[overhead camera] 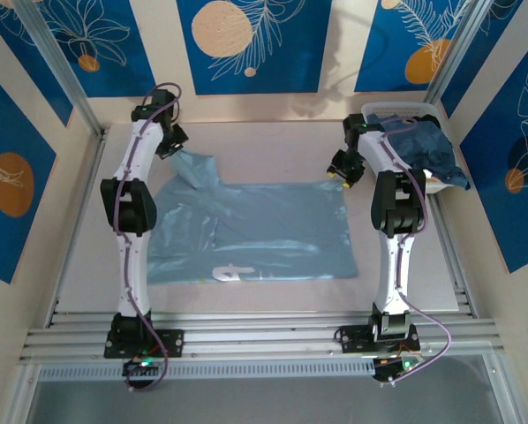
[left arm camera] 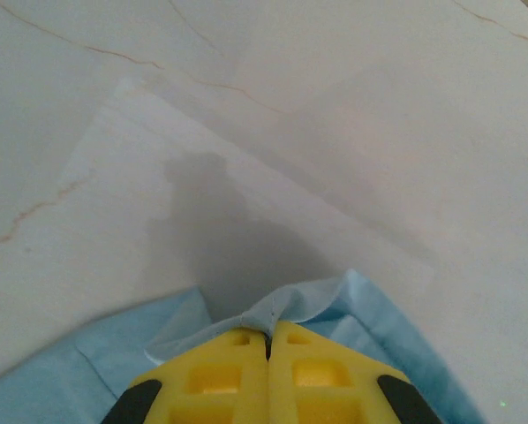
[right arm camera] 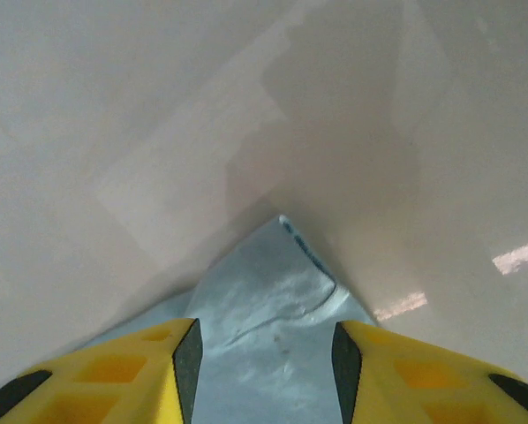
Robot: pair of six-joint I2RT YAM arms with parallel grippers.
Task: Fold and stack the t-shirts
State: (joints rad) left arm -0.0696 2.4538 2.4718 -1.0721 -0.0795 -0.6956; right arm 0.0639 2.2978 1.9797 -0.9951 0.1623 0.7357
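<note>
A light blue t-shirt [overhead camera: 264, 230] lies spread flat on the table, with white lettering [overhead camera: 233, 272] near its front edge. My left gripper [overhead camera: 170, 147] is at the shirt's far left corner, shut on a pinched fold of the cloth [left arm camera: 313, 296]; in the left wrist view the yellow fingers [left arm camera: 220, 375] meet with fabric between their tips. My right gripper [overhead camera: 339, 173] is low over the shirt's far right corner [right arm camera: 277, 283], open, with its two fingers [right arm camera: 180, 353] standing apart on either side of the cloth and not pressing it.
A white mesh basket [overhead camera: 405, 110] stands at the back right with more blue t-shirts [overhead camera: 427, 150] spilling over its rim. Metal rails [overhead camera: 264, 336] run along the near edge by the arm bases. Patterned blue walls close in the table.
</note>
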